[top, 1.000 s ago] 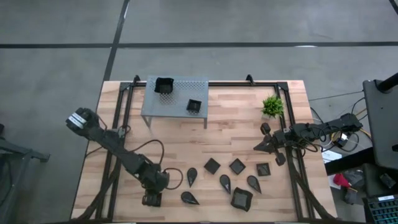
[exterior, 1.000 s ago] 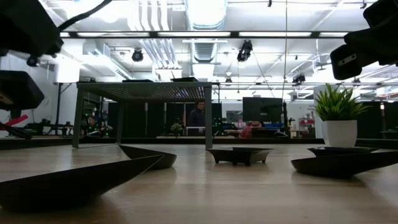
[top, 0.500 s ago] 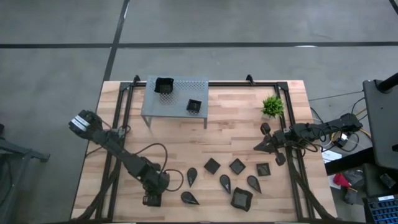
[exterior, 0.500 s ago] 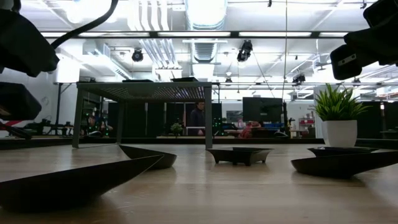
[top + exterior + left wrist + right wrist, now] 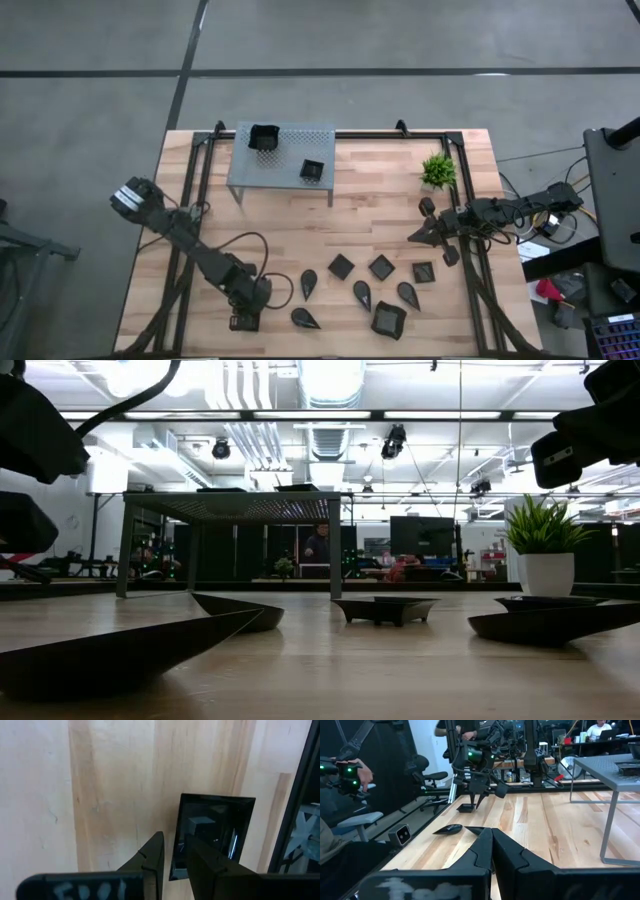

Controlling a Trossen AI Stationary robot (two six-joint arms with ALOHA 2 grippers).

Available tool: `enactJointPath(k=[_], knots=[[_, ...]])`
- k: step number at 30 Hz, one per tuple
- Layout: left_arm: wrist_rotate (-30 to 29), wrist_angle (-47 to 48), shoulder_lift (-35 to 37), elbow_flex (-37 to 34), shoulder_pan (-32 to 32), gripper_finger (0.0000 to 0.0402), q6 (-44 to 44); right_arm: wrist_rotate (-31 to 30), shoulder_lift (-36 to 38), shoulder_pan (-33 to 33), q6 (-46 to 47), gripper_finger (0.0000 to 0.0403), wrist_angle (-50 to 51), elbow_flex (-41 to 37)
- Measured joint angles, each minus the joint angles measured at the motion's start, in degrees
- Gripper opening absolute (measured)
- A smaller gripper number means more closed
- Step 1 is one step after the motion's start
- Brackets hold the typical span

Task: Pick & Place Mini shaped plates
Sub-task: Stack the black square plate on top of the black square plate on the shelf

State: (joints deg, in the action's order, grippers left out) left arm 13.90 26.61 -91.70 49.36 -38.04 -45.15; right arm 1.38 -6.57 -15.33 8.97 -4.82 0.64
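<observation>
A small square black plate (image 5: 215, 835) lies flat on the wood near the table's front left corner (image 5: 240, 323). My left gripper (image 5: 174, 839) points steeply down at it, open a little. One finger (image 5: 156, 851) stands outside the plate's side wall and the other (image 5: 197, 854) over its inside. Several more mini shaped plates, teardrop and diamond-shaped (image 5: 361, 293), lie along the front middle. Two plates (image 5: 263, 137) (image 5: 313, 170) sit on the grey perforated stand (image 5: 285, 155). At the right edge my right gripper (image 5: 415, 237) hovers level, shut and holding nothing (image 5: 492, 840). My left gripper comes from above, slanting, with one side wall of the square plate (image 5: 175, 865) between its two fingers. A strip of wood shows between the outer finger and the wall. Whether the inner finger touches the plate I cannot tell. The plate rests flat on the table.
A small green plant in a white pot (image 5: 438, 170) stands at the back right. Black frame rails (image 5: 200, 180) run along the table's left, far and right sides. Bare wood (image 5: 330, 225) lies between the stand and the plates. A person (image 5: 340, 775) sits beyond the table's left side.
</observation>
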Motion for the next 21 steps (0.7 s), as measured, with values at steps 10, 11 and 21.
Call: enactJointPath(k=[10,11,21], knots=[[-0.8,0.0,0.0,0.0,-0.1,0.0059,-0.1,0.0,0.0,0.0,0.0,0.0008,0.0,0.0],[-0.9,0.0,0.0,0.0,-0.1,0.0053,-0.1,0.0,0.0,0.0,0.0,0.0008,0.0,0.0],[-0.9,-0.1,0.1,0.0,-0.2,0.0002,-1.7,0.0,0.0,0.0,0.0,0.0008,0.0,0.0]])
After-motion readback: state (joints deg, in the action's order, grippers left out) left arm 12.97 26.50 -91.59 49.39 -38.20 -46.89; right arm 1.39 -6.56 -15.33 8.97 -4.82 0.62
